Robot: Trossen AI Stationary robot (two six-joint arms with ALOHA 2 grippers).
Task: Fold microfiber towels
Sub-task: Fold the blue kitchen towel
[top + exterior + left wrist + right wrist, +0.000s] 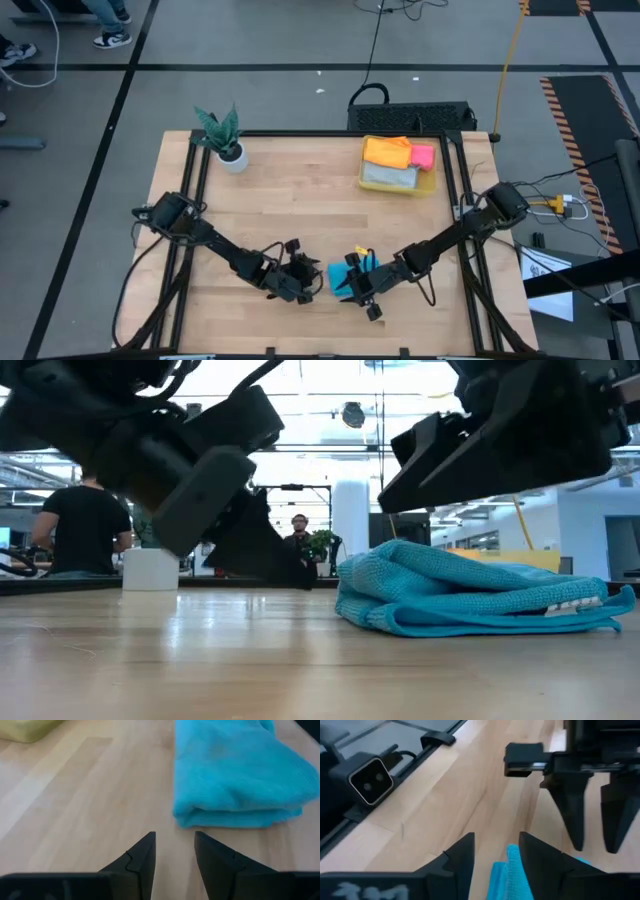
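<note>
– Blue towel (pixel 352 274)? Where?
– Near table's (pixel 300 200) front edge, btwn both arms. Folded up, so lies bunched.
– Left gripper (pixel 174 851)?
– Just beside it, spread a bit, empty. Prob ready to grab.
– Right gripper (pixel 496 854)?
– Over towel's edge, spread too, not pinching. Other towels wait in bin (pixel 398 166), far corner.
</note>
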